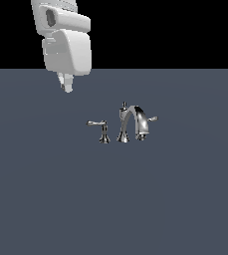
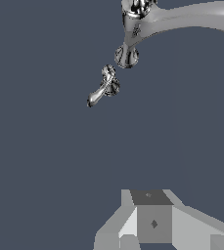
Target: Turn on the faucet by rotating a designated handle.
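The small chrome faucet (image 1: pixel 130 123) stands on the grey floor, with an arched spout and a small finial on its post. The handle (image 1: pixel 101 127), a slim lever on its own flared pedestal, stands apart from the spout on the exterior view's left, its thin arm pointing left. A shorter stubby lever (image 1: pixel 152 119) sits close to the spout on the right. My gripper (image 1: pixel 67 85) hangs well above and to the left of the handle, touching nothing; its fingers look pressed together. In the wrist view the handle (image 2: pixel 104 87) and the spout (image 2: pixel 182 17) lie far from my gripper (image 2: pixel 148 202).
The flat dark grey floor (image 1: pixel 46 199) spreads around the faucet. The white arm (image 1: pixel 65 45) comes down from the upper left of the exterior view.
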Motion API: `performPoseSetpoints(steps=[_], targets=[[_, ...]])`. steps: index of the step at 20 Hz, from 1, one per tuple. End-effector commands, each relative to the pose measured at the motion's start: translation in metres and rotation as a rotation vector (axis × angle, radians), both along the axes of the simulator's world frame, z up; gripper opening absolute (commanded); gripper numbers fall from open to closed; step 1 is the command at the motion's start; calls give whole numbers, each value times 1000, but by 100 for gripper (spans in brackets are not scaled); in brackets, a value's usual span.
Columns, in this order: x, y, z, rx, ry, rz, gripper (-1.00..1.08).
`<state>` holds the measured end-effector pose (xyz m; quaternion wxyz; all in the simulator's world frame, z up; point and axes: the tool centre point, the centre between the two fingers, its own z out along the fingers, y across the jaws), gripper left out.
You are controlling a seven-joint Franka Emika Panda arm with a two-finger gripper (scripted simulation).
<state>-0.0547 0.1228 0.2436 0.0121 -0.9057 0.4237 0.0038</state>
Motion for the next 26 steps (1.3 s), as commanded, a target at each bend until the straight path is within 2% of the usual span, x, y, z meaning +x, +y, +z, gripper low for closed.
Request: performPoseSetpoints(steps=[1, 17, 26], targets=[[13, 1, -13, -1, 0, -48, -100], [102, -15, -106, -20, 6, -380, -100], [135, -30, -140, -25, 9, -511, -100]])
